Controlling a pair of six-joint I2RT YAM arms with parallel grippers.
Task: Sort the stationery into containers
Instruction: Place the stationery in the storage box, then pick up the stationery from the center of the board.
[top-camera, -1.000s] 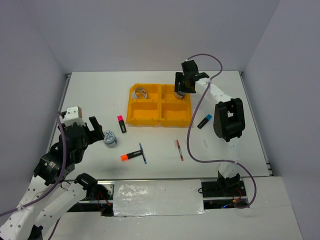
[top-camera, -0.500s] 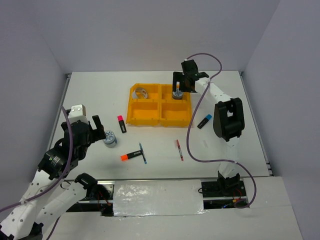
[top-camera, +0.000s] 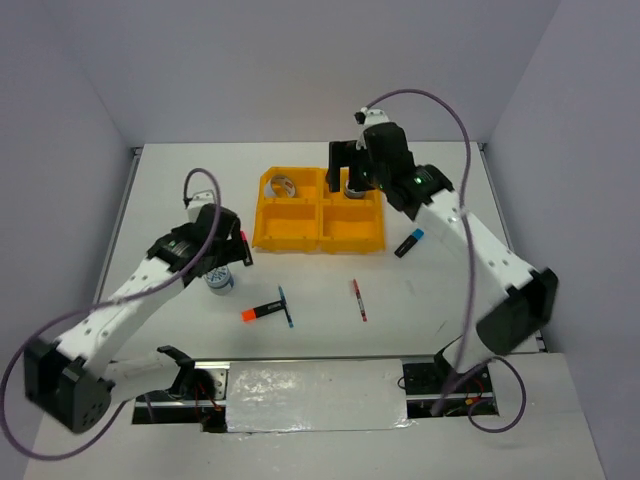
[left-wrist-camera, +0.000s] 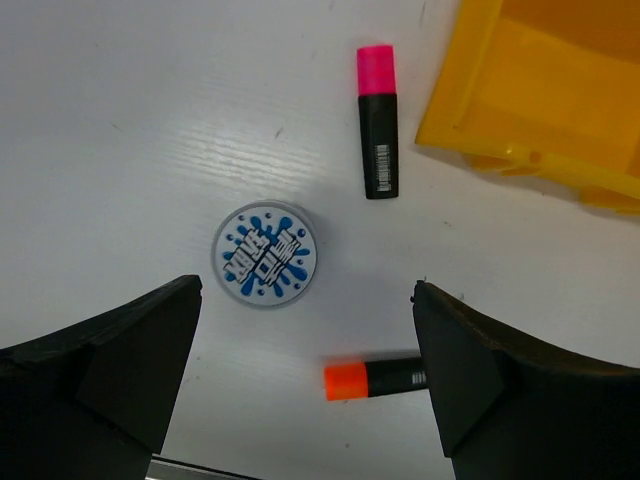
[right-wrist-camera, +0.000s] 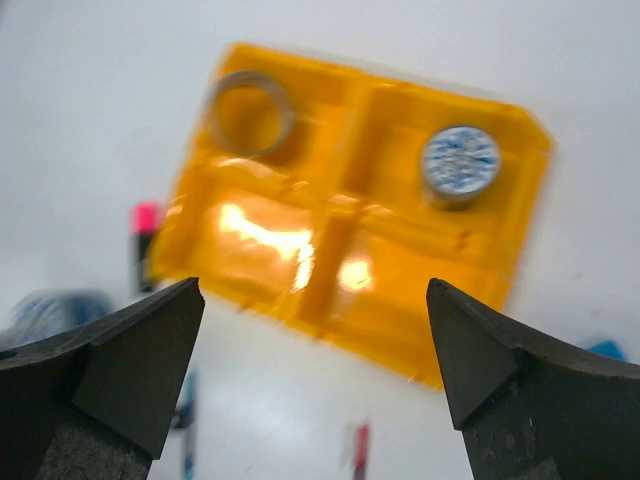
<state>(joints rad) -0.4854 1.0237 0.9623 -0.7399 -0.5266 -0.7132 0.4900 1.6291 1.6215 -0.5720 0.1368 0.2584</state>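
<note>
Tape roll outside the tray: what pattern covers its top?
Tape roll: blue splashes, white lettering; left wrist view.

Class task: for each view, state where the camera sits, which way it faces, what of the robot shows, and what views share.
Top external: high behind the robot, looking down across the table; left arm and right arm show.
Left wrist: on the left arm, facing down at a tape roll and pink-capped marker; open left tool at bottom.
Right wrist: above the orange tray, facing down, blurred; open right tool at bottom.
Shared: all three show the tray; top and left wrist, that tape roll.
</note>
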